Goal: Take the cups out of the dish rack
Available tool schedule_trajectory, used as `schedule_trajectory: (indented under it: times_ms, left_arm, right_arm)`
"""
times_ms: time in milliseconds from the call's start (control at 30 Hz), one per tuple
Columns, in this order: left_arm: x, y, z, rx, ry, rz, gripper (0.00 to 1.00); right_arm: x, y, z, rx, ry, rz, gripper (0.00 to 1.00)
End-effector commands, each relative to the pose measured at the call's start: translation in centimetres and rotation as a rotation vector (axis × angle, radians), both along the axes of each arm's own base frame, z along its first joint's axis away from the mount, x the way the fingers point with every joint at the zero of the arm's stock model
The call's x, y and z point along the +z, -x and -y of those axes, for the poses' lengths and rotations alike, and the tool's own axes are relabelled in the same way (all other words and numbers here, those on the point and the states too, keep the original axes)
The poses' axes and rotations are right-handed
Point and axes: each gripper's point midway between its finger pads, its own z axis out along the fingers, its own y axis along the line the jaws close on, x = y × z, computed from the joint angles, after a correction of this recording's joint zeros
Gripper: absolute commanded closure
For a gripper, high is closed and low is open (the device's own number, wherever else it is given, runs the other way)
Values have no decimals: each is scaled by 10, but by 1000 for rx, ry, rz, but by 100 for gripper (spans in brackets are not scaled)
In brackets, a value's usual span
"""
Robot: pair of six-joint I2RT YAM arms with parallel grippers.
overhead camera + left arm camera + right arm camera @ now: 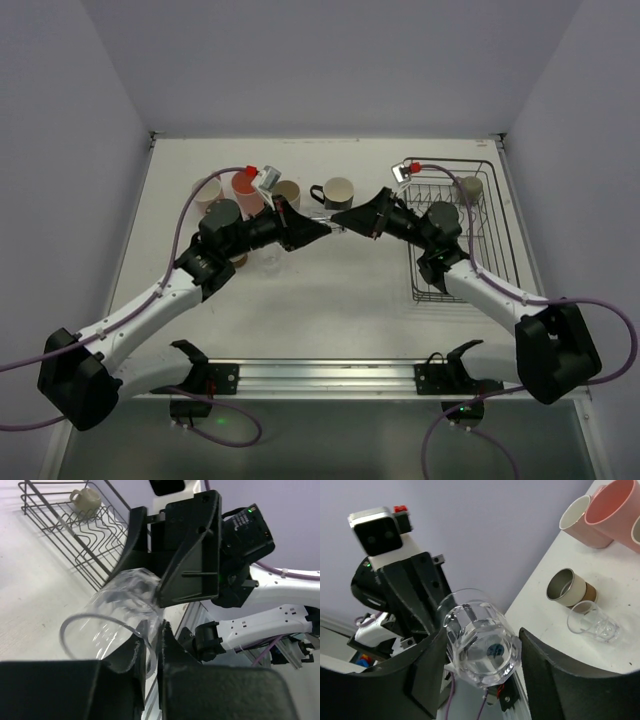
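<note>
While my two arms meet above the middle of the table (330,320), a clear glass (117,615) lies on its side in the air between them. My right gripper (482,647) is opening around the thick base of the glass, one finger on each side. My left gripper (150,647) is pinched onto its wall at the open rim, with one finger inside the mouth and one outside. The dish rack (497,215) stands on the right side of the table, and a small beige mug (470,188) sits in its far corner. On the far left of the table stand a pale pink mug (208,192), a salmon-pink tumbler (247,188), a beige cup (286,193) and a black mug with cream inside (337,191). Nearer on the left, a second clear glass (592,622) stands just beside a brown-banded cup (568,587).
</note>
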Motion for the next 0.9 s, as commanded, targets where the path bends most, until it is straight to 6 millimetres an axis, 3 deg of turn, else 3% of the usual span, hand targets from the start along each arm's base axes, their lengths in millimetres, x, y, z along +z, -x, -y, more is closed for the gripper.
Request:
schedule_trajectory:
  times_ms: [0,33,67,100,133,167,200,233,267,333,433,467,600,867]
  left_arm:
    - [5,-5,-1,31,-64,70,100]
    - [0,-18,-9,115,-114,64,100]
    - [-25,-20,-21,151,-235,25,100]
    - [-25,-33,-33,239,-301,26,100]
    - [-34,-38,-43,280,-371,12,100]
    - [-56,-34,-60,305,-499,-31,100]
    - [-56,-43,-73,375,-561,-27,100]
    - [-71,-39,-88,398,-656,-66,100]
    - [-72,-41,-98,421,-711,-55,100]
    - [-91,-40,-123,476,-857,-93,100]
    - [-110,-40,-142,501,-996,-132,100]
    - [-115,-39,-142,494,-1016,-139,100]
    - [-139,-40,-138,432,-1093,-191,100]
    - [-153,-48,-132,392,-1136,-198,100]
  right_arm:
    - [9,15,-11,63,-33,41,38]
    - [9,12,-9,41,-25,56,21]
    - [11,14,-6,28,-21,68,14]
    - [4,12,-4,9,16,70,5]
    - [1,9,-2,-19,38,71,2]
    - [4,10,1,-40,51,87,1]
    - [-11,7,5,-65,120,74,1]
    - [-16,5,8,-91,154,73,1]
    - [-25,4,16,-138,205,47,1]
    - [-37,1,27,-190,289,72,1]
    - [-59,-4,52,-311,429,43,1]
    - [-70,-7,62,-357,475,18,1]
    - [-72,-3,77,-411,524,45,1]
    - [-84,-4,79,-415,559,29,1]
